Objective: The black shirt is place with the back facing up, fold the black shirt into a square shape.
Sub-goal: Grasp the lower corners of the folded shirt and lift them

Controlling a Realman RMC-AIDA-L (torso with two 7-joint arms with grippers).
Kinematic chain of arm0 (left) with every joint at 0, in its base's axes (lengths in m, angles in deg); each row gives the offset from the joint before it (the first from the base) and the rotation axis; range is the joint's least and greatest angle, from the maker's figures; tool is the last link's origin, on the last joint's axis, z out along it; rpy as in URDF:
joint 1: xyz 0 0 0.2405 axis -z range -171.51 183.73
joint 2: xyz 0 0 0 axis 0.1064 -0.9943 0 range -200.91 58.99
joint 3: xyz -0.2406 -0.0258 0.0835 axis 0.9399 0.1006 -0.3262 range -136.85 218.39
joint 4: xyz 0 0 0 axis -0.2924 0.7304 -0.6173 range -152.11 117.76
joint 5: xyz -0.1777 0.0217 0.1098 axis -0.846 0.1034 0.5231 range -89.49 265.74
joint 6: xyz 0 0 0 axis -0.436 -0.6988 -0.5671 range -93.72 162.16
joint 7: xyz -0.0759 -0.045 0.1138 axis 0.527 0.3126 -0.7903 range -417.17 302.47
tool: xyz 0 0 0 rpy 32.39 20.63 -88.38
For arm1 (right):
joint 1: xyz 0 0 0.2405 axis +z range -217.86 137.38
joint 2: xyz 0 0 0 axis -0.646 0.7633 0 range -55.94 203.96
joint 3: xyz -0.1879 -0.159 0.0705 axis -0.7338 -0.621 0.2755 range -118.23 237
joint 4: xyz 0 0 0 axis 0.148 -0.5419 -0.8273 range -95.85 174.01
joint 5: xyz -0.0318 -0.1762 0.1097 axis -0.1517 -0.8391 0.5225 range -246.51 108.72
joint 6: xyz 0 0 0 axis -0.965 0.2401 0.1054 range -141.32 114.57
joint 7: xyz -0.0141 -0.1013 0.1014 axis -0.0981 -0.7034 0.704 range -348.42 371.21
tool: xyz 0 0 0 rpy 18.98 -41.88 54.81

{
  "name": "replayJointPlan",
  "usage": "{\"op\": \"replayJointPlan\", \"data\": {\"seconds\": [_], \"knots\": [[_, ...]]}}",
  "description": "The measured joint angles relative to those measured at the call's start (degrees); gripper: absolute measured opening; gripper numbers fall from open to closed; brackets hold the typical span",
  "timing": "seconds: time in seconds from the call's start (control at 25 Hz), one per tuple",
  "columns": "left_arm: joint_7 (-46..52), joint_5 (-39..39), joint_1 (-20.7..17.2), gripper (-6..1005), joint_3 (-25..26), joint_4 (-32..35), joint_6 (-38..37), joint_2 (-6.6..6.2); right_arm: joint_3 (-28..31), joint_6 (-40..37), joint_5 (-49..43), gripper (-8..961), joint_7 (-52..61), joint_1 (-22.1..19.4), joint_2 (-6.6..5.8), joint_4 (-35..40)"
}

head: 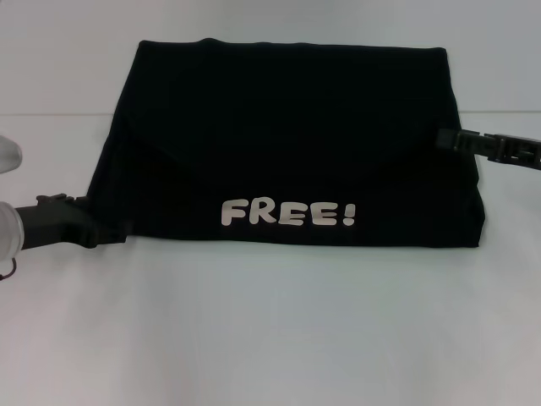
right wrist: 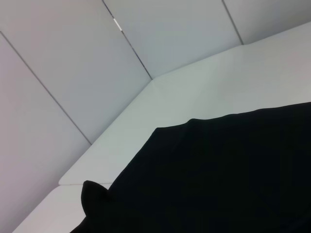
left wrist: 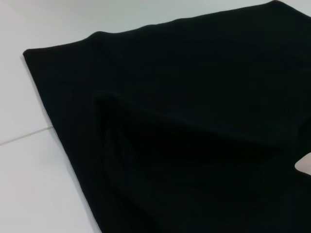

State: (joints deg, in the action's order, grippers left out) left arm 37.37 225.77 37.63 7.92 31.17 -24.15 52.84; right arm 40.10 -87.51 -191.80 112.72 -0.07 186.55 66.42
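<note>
The black shirt [head: 287, 144] lies folded into a wide rectangle on the white table [head: 270, 330]. White letters "FREE!" [head: 287, 213] show on its near folded layer. My left gripper [head: 118, 230] is at the shirt's near left corner, its tip lost against the black cloth. My right gripper [head: 446, 139] is at the shirt's right edge, about halfway up. The left wrist view shows the shirt [left wrist: 184, 136] from close by, with a soft fold across it. The right wrist view shows a shirt edge [right wrist: 223, 179] on the table.
The white table extends in front of the shirt and on both sides. White wall panels [right wrist: 73, 63] stand behind the table. A seam line [left wrist: 24, 136] crosses the table surface beside the shirt.
</note>
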Motion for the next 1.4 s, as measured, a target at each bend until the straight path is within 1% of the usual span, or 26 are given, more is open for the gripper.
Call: {"op": "replayJointPlan", "data": {"seconds": [0.24,0.68,0.88,1.32,1.4], "knots": [[0.2,0.5,1.2,865,-0.2,-2.3,2.9,-0.33,0.0,0.3,0.0,705,0.0,-0.2,0.03,0.0],[0.2,1.5,1.4,855,-1.5,-2.6,2.2,-0.48,0.0,0.3,0.0,705,0.7,-0.5,-0.29,0.0],[1.0,1.5,1.4,851,-0.5,-2.5,3.1,-0.59,0.0,0.3,0.0,705,0.7,-0.6,-0.40,0.0],[1.7,1.8,1.9,418,-0.8,-2.4,3.2,-0.59,-0.1,0.0,0.0,705,0.7,-1.2,-0.60,0.0],[1.7,1.8,2.0,343,-0.8,-2.5,3.4,-0.58,-0.3,0.0,-0.1,704,0.9,-1.4,-0.83,0.0]]}}
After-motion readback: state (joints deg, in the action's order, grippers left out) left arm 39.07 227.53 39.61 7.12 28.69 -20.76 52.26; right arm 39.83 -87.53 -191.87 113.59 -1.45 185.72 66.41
